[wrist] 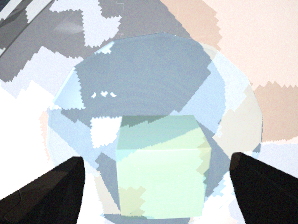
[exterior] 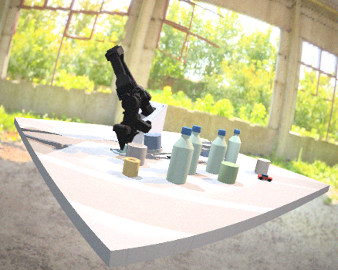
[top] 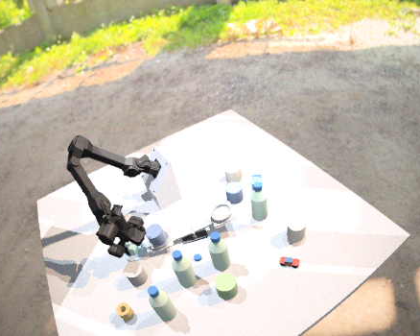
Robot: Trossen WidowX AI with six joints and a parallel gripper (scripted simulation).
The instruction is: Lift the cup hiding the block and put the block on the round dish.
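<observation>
The pale green block [top: 133, 249] [wrist: 162, 180] sits on the clear bluish round dish [top: 141, 253] [wrist: 160, 75] [exterior: 115, 150]. My gripper [top: 128, 246] [exterior: 123, 147] [wrist: 158, 165] is open, with its fingers low on either side of the block and gaps between. One blue cup [top: 155, 234] [exterior: 152, 141] stands on the near end of the balance [top: 194, 234] [exterior: 155, 154], beside the dish. The other blue cup [top: 234, 193] [exterior: 205, 153] stands on the table behind the far end, whose round pan [top: 221, 213] is empty. No cup is above the dish.
A grey cup-like cylinder [top: 136, 275] [exterior: 137, 153] stands close to the dish. Several green bottles, one here [top: 183, 271], a green cylinder [top: 226, 286], a yellow tube [top: 125, 312] and a red toy car [top: 290, 262] stand around. A white panel [top: 165, 187] rises behind the arm.
</observation>
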